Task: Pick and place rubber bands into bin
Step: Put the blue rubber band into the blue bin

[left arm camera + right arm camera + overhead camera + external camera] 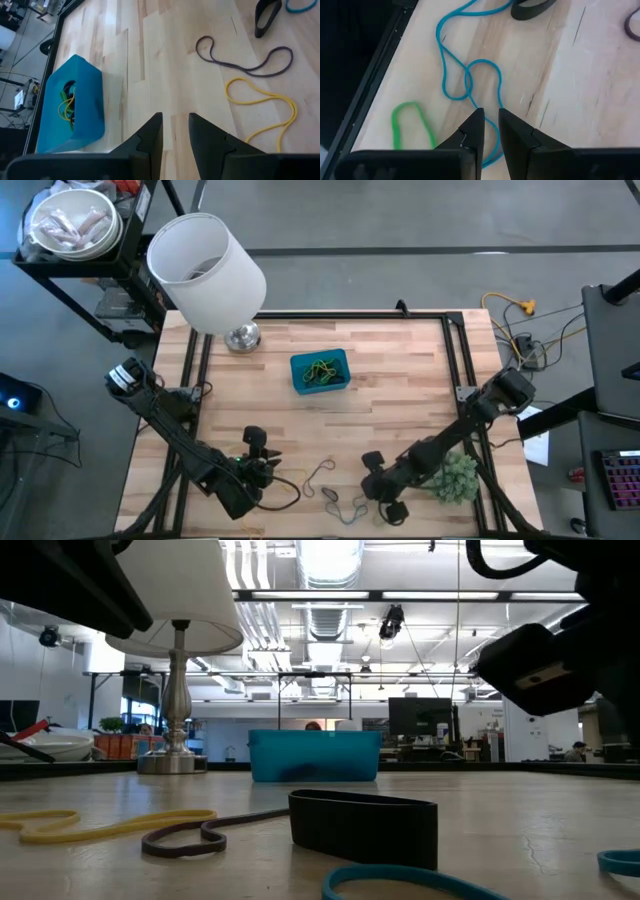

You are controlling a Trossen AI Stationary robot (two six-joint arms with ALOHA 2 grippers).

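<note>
Wooden table (400, 390), workshop behind. Blue bin (320, 371) sits mid-table with green and yellow rubber bands (322, 370) inside. More bands lie loose near the front edge: yellow band (262, 107), dark grey band (240, 57), teal band (470, 75), green band (410, 125). Left gripper (175, 132) hovers, fingers slightly apart, holding nothing. Right gripper (490, 127) is low over the teal band, narrow gap, nothing clamped. Lamp (207, 270) stands at back left, plant ball (455, 477) at front right.
</note>
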